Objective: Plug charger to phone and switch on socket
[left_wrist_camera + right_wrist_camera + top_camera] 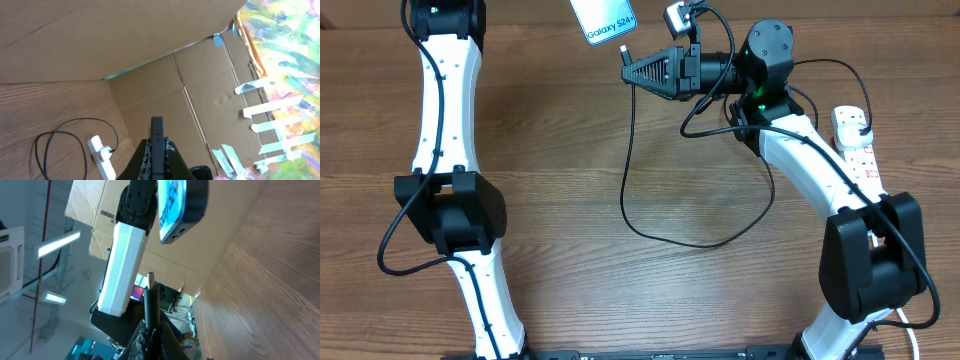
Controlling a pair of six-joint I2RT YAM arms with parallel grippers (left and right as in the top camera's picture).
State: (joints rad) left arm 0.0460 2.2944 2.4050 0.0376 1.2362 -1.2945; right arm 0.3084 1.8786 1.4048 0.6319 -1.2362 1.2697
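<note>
Where the wood-grain worktop (550, 160) reaches its far edge, the phone (604, 20) is held up in the air with its screen lit, and cardboard panels (150, 45) wall the room beyond. The right gripper (626, 68) has its jaws pinched on the charger (627, 150) just below the phone; the cable loops across to the socket (858, 140) at the right edge. The left gripper (156, 131) has its jaws closed on the phone, near a colourful taped sheet (290, 60)
</note>
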